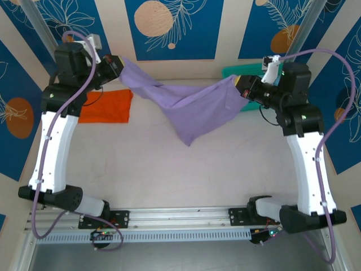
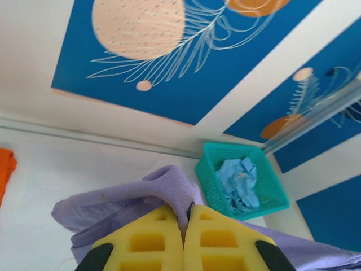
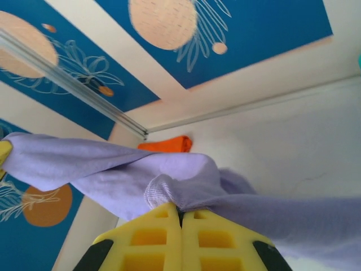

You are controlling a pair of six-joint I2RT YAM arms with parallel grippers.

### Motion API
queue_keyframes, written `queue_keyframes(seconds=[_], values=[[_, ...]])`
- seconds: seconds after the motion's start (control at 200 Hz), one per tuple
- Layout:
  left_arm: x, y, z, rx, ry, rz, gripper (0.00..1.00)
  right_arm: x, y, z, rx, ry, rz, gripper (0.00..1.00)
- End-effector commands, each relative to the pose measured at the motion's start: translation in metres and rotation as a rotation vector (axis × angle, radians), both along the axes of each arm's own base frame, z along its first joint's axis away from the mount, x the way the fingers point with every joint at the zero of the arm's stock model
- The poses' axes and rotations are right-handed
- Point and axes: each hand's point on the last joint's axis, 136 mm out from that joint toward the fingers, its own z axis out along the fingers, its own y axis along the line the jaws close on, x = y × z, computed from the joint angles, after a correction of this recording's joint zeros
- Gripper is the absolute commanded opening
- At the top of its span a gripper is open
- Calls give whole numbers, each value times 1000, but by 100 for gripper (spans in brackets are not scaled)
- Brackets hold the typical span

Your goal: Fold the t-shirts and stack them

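Tension matters most here: the soft lavender-purple cloth t-shirt [image 1: 192, 107] hangs spread between both arms over the pale table [image 1: 169, 180], sagging to a point in the middle. The left gripper [image 1: 115, 66] and right gripper [image 1: 243, 86] each clamp a bunched edge. Lowering both evenly, cloth taut, should lay it flat near the folded bright orange t-shirt [image 1: 107, 105]. The crumpled pale blue t-shirt [image 2: 240, 180] lies in the teal plastic mesh basket [image 2: 225, 149].

Passable: table [image 1: 186, 180], bare from centre to 6 o'clock.
Obstacles: lavender t-shirt [image 1: 192, 107], slung in the air from 11 to 1 o'clock, sagging toward centre; orange t-shirt [image 1: 107, 105], flat at 10 o'clock; teal basket [image 1: 231, 72], 1 o'clock, by the back wall.
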Motion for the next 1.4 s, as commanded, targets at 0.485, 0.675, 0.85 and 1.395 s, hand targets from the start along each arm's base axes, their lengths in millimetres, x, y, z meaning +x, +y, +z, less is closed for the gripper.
queue_keyframes(seconds=[0.485,0.675,0.85,1.395], values=[[-148,110,-192,199,335,418,91,-150,42,-205,-97,487,252,66],[-99,48,-220,120,459,129,90,-84,43,-203,-152,460,142,70],[-68,4,-285,152,645,23,86,-3,80,-251,-294,562,157,61],[-156,35,-412,329,870,257,72,222,149,-387,-571,609,167,65]])
